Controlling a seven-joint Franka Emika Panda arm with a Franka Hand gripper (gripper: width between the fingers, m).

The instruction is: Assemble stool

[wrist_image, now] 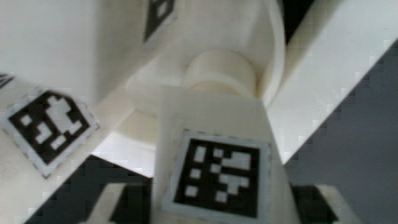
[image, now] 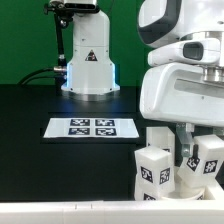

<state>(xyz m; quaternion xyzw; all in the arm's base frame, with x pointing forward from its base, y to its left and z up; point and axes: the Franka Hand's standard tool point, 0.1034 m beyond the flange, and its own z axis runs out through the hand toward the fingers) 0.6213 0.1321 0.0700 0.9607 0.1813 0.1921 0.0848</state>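
Near the front edge of the black table (image: 40, 100), at the exterior view's right, my gripper (image: 186, 150) hangs low among the stool parts.

**Count of parts.** The exterior view shows three white stool legs for certain. Two legs stand at the exterior view's left of my fingers, and the other leg (image: 210, 156) stands between my fingers. They carry black-and-white square tags. White shapes between and below them are too crowded to sort into further legs or the seat.

The wrist view shows four tags: one on the nearest leg (wrist_image: 222, 170), one on a neighbouring white face (wrist_image: 50, 120), and two cut off at the frame edges (wrist_image: 157, 12).

**Pincer.** In the wrist view the nearest leg runs between my two fingertips (wrist_image: 128, 205). The pads press on it.

**Other items.** One marker board (image: 92, 127) lies flat at mid-table, well apart from the legs, printed with four square tags. One long white bar (image: 60, 214) runs along the front edge. One white robot base (image: 88, 60) stands at the back.

**Writing.** The only sign is a triangular warning symbol on that base. No lettering is legible anywhere.
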